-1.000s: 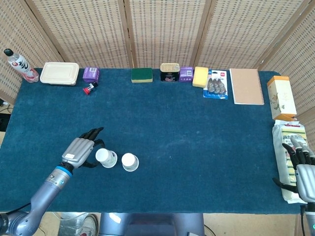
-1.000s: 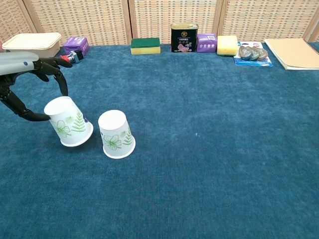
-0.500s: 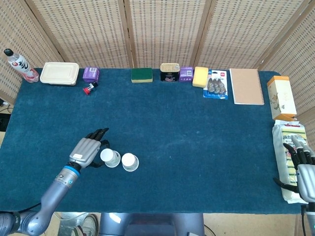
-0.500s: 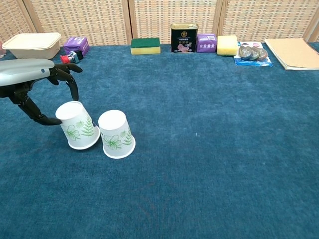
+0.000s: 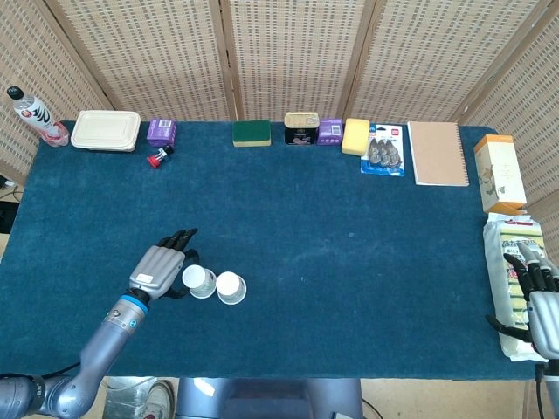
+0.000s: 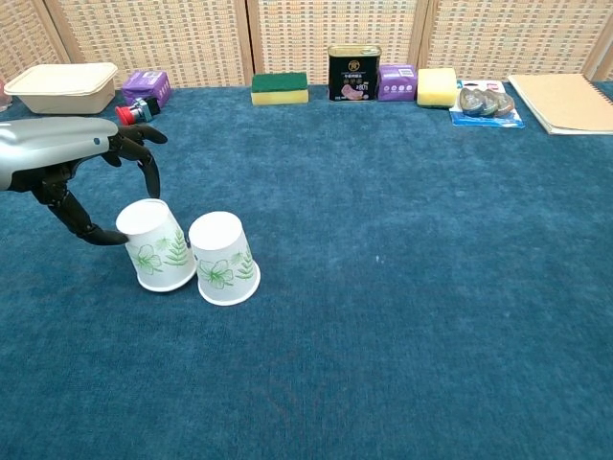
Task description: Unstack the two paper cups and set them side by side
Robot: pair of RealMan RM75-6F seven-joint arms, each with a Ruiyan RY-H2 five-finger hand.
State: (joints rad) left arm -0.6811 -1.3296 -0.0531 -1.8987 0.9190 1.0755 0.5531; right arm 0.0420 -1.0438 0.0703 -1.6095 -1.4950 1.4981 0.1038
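Note:
Two white paper cups with green leaf prints stand upside down near the table's front left, touching each other. The left cup [image 5: 199, 281] [image 6: 158, 246] leans slightly. My left hand [image 5: 162, 266] [image 6: 81, 177] holds it, thumb against its left side and fingers around its far side. The right cup [image 5: 231, 287] [image 6: 223, 259] stands free and upright on its rim. My right hand [image 5: 541, 297] lies at the table's right edge over a yellow bag, fingers straight and apart, holding nothing; the chest view does not show it.
Along the back edge are a bottle [image 5: 33, 114], food box [image 5: 106, 130], purple box [image 5: 162, 132], green sponge [image 5: 251, 133], can [image 5: 301, 127], yellow sponge [image 5: 355, 136], blister pack [image 5: 384, 150] and notebook [image 5: 438, 153]. An orange carton [image 5: 499, 173] and yellow bag [image 5: 511, 284] line the right edge.
My left hand has carried the left cup to the right until it touches the other cup, and the cup still leans slightly. The right hand stayed put.

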